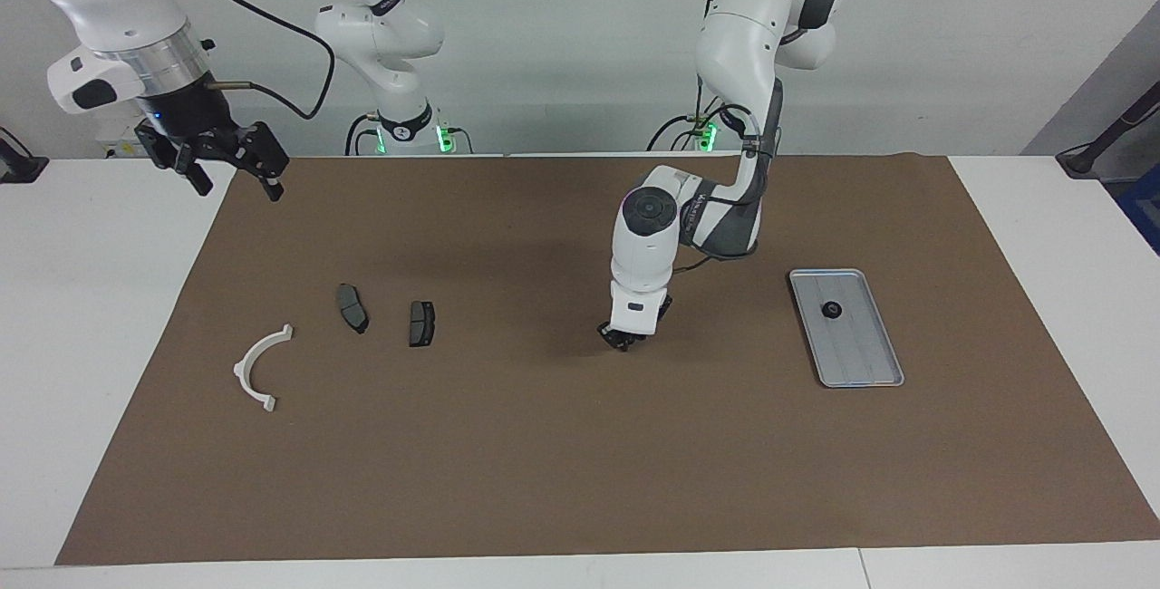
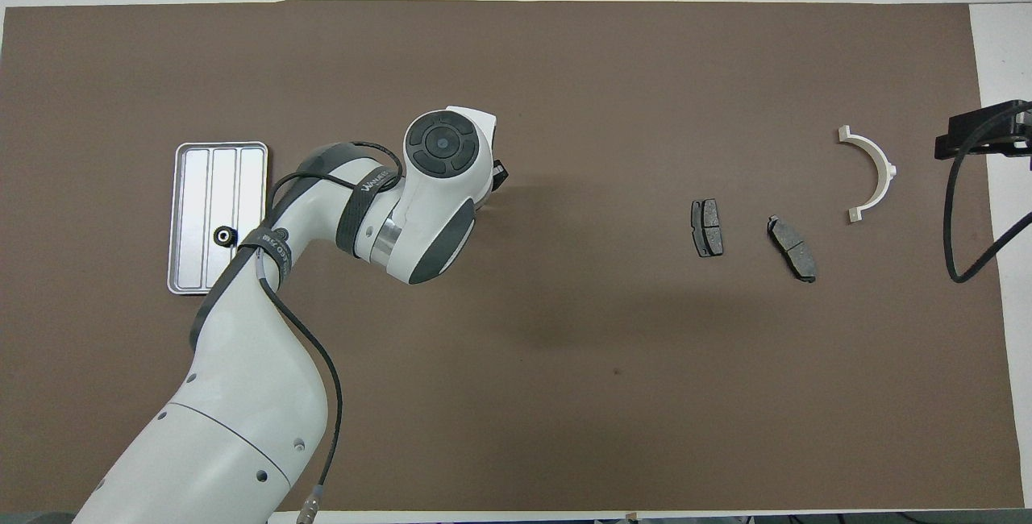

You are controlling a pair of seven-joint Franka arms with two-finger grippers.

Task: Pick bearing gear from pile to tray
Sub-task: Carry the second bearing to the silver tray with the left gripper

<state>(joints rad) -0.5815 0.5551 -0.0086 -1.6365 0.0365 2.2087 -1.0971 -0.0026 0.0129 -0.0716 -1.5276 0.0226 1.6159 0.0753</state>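
Small black gear (image 1: 831, 309) lying in ribbed grey tray (image 1: 870, 362) (left arm's end).

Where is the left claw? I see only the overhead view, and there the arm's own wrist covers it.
Observer: In the facing view the left claw hangs low over the bare brown mat, between the tray and the nearest brake pad.
Operator: How does it point?
Observer: Almost straight down at the mat.
Operator: And the right claw? My view cuts it off at the edge.
Observer: The right claw is raised high over the mat's edge at the right arm's end, its fingers open with nothing between them.
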